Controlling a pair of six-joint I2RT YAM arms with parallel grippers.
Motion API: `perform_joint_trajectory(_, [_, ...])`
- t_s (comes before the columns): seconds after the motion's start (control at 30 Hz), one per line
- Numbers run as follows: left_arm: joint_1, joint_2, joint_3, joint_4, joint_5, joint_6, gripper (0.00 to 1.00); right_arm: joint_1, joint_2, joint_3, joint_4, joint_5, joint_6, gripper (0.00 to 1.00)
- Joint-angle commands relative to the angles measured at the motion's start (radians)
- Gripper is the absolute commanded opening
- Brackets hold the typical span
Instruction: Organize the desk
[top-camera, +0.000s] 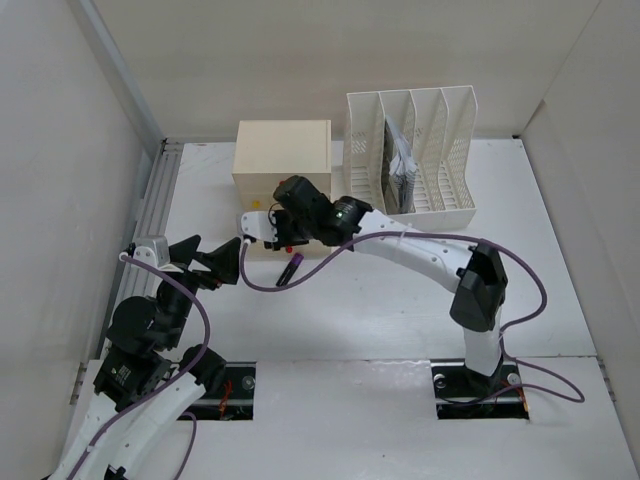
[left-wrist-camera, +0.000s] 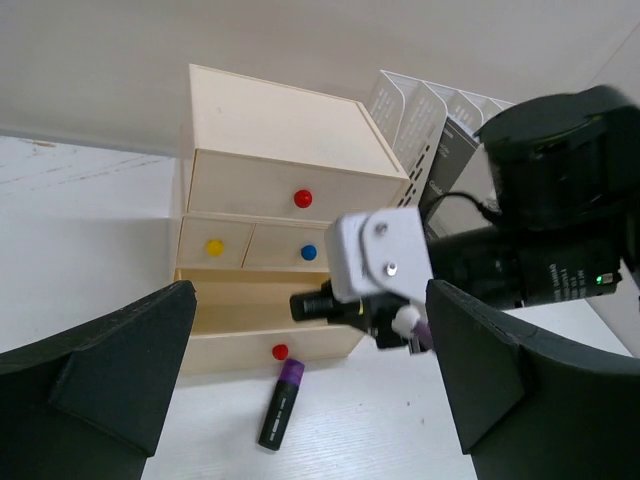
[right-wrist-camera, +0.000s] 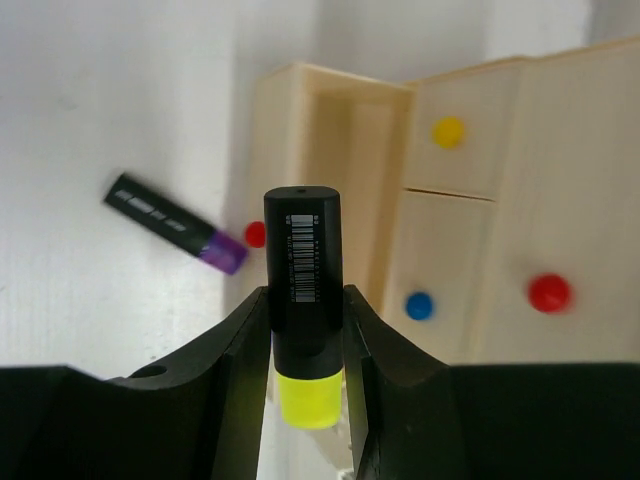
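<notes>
My right gripper is shut on a black highlighter with a yellow cap, cap end toward the wrist. It hovers at the pulled-out bottom drawer of the cream drawer box, which stands at the back of the white desk. A second black highlighter with a purple cap lies flat on the desk just in front of that drawer's red knob. My left gripper stands open at the left, holding nothing, its fingers facing the drawer box.
A white slotted file rack with papers in one slot stands right of the drawer box. The box's upper drawers, with red, yellow and blue knobs, are closed. Pale walls enclose the desk.
</notes>
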Motion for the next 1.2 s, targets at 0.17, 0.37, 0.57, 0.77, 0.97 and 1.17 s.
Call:
perform_joint_trajectory(0.17, [0.004,-0.011,-0.002,0.034,-0.012,0.005,0.99,-0.022,0.072,0.026,0.134,0.264,0.126,0.04])
perform_joint_trajectory(0.37, [0.004,-0.011,-0.002,0.034,-0.012,0.005,0.99,-0.042,0.127,0.039,0.191,0.415,0.158,0.28])
perform_joint_trajectory(0.57, [0.004,-0.011,-0.002,0.034,-0.012,0.005,0.99,-0.051,0.159,0.049,0.213,0.482,0.167,0.5])
perform_joint_trajectory(0.77, [0.004,-0.011,-0.002,0.034,-0.012,0.005,0.99,-0.051,0.127,0.04,0.193,0.323,0.177,0.53])
perform_joint_trajectory(0.97, [0.004,-0.02,-0.002,0.034,-0.021,-0.004,0.99,-0.083,0.127,0.114,-0.09,-0.239,-0.032,0.12])
perform_joint_trajectory(1.17, [0.004,-0.02,-0.002,0.034,-0.021,-0.005,0.99,-0.083,0.21,0.169,-0.376,-0.556,-0.305,0.22])
